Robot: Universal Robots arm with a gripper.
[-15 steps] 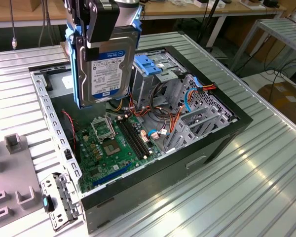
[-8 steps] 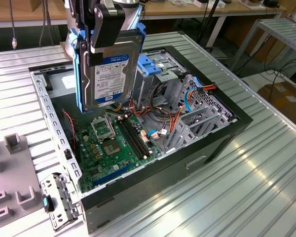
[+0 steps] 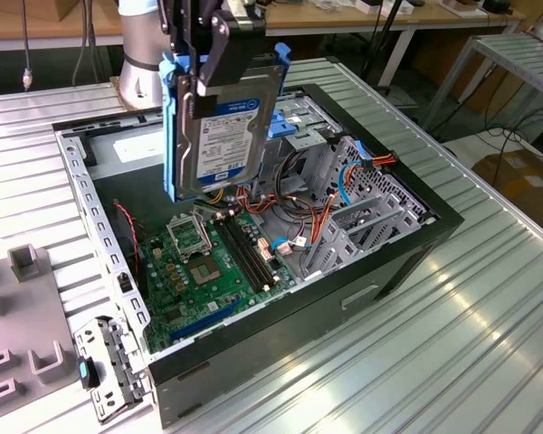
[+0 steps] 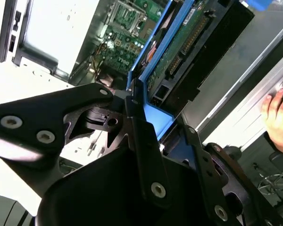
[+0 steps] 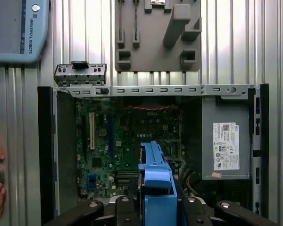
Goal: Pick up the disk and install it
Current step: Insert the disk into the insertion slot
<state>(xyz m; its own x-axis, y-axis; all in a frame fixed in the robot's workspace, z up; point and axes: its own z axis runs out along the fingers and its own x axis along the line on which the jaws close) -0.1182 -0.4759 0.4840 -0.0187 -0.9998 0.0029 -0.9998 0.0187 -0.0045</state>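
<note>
Disk (image 3: 226, 127) hangs upright over the open PC case (image 3: 344, 303), above the circuit board (image 3: 199, 271); gripper (image 3: 219, 56) clamped on its top end. I'd keep it square to the drive cage (image 3: 312, 136), move slow, stay off cables (image 3: 326, 208), 1 axis at a time.

In the exterior view, the silver-grey cylindrical arm segment (image 3: 138, 59) has a smooth, faintly glossy metal skin. The first wrist view shows a pale blue-grey rounded teach pendant (image 5: 12, 33) with a line of dark print along one edge and a round silver screw (image 5: 35, 8) near its corner. The matte black gripper (image 3: 204, 72) is built from flat, angular black link plates (image 4: 47, 122), which the second wrist view shows pinned with bright silver round-head bolts (image 4: 158, 189).
</note>
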